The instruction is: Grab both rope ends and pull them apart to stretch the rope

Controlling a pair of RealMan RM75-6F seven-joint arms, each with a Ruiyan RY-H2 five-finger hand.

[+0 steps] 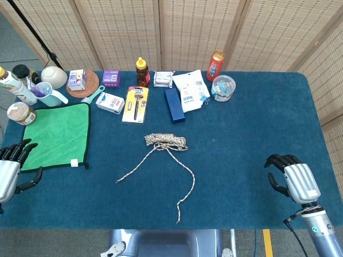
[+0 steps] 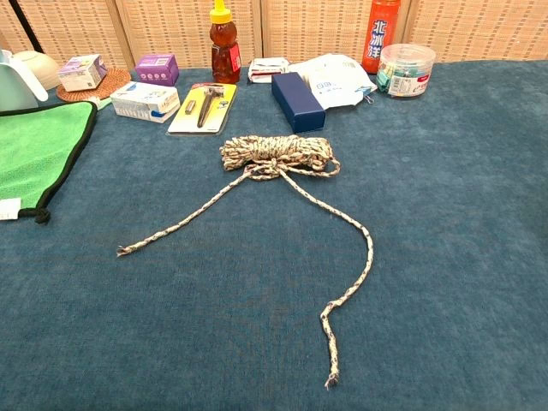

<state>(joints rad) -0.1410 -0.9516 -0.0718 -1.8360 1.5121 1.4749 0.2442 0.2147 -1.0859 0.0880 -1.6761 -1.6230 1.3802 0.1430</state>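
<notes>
A speckled beige rope lies on the blue table, its coiled bundle (image 1: 165,141) (image 2: 276,154) in the middle. One loose end (image 1: 118,181) (image 2: 122,250) trails toward the front left, the other end (image 1: 178,220) (image 2: 330,379) runs to the front centre. My left hand (image 1: 9,171) hovers at the far left table edge, fingers apart and empty, well away from the rope. My right hand (image 1: 292,179) hangs over the front right of the table, fingers slightly curled and apart, holding nothing. Neither hand shows in the chest view.
A green cloth (image 1: 58,135) (image 2: 38,150) lies at the left. Along the back stand a honey bottle (image 1: 141,71), razor pack (image 1: 135,105), blue box (image 1: 174,105), white pouch (image 1: 191,90), red can (image 1: 216,66), plastic tub (image 1: 223,88), small boxes, cups and jars.
</notes>
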